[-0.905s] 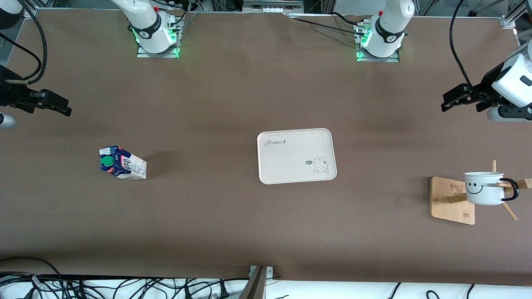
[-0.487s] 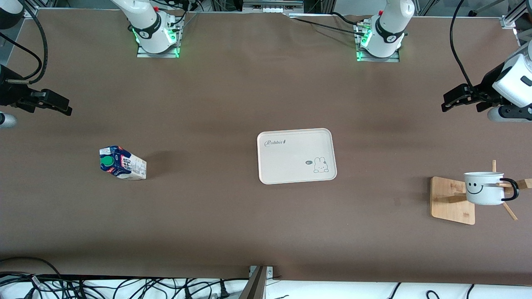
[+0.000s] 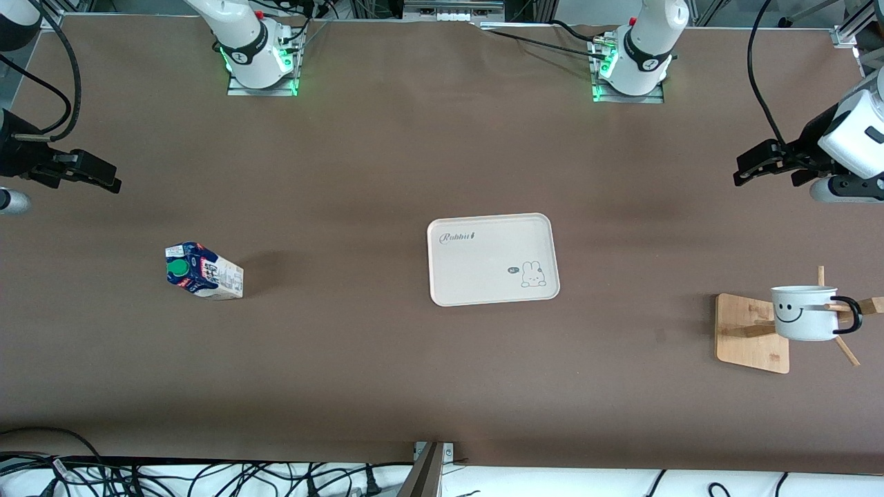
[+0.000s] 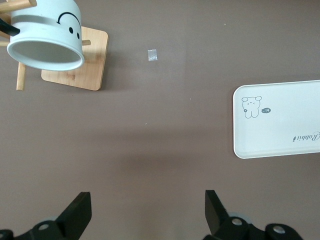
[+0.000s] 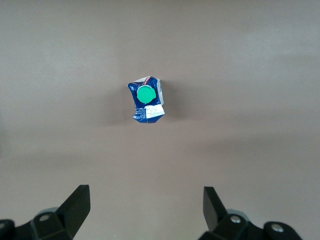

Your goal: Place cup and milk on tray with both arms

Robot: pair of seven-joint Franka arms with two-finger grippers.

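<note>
Scene: a brown counter [image 3: 387,152] seen from above, both arms parked high at the frame's outer edges, nothing picked up yet.
Tray: the tray [image 3: 493,259] lies bare just right of frame centre, "Rabbit" script at its upper left corner, bunny at its lower right.
Milk: the milk [image 3: 203,270] stands at left of frame, green cap up, well apart from the tray.
Cup: the cup [image 3: 805,313] hangs by its black handle on a peg of the wooden rack [image 3: 751,333] at lower right of frame, smiley facing the tray.
Right claw: the right claw [image 3: 103,181] hovers at the left edge of the frame, over bare counter above the milk in the picture; jaws wide, empty. Its wrist view shows the milk centred between the two fingers.
Left claw: the left claw [image 3: 746,172] hovers at the right edge of the frame, over bare counter above the rack in the picture; jaws wide, empty.
Step in hand: reaching, by the look of it.
Doing it well: the right claw should drop straight over the carton and grip its flat sides below the gable; the left should take the cup by its wall and lift it along the peg, not sideways, so the rack stays put.
</note>
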